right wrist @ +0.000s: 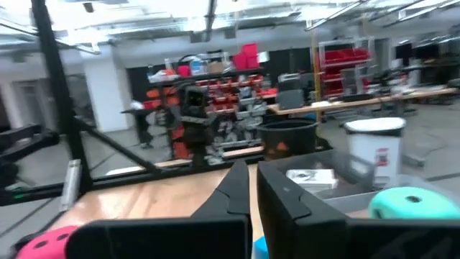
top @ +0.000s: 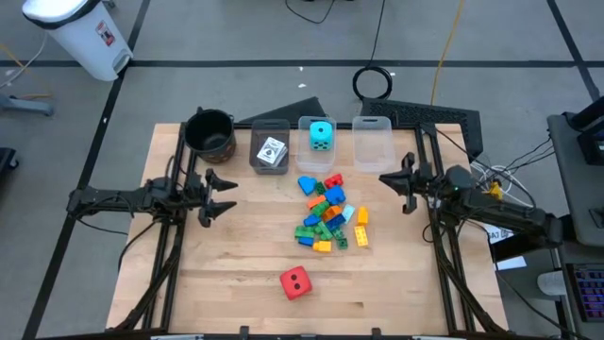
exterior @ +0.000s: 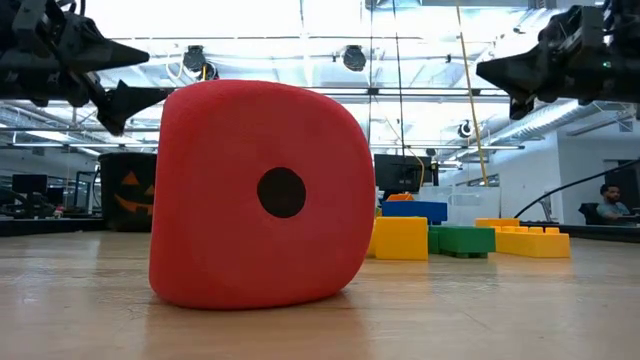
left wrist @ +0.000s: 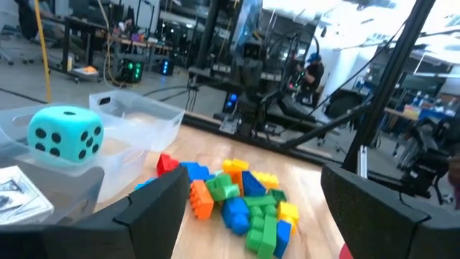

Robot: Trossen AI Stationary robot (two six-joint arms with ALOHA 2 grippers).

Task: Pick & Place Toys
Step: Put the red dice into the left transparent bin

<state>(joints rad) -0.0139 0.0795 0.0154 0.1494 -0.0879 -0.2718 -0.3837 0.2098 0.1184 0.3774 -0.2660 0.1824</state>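
The brick pile [top: 327,213] is lying mid-surface between both arms, slightly nearer the right claw [top: 389,179], which is hovering shut and empty, while the left claw [top: 226,195] is hanging wide open, holding nothing.

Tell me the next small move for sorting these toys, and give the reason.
Probably swing the left end effector, open and empty, over the brick pile and lower onto an outer brick. The pile lies loose mid-table, the cyan cube already sits in a bin, and the right end effector is shut and empty beside the pile.
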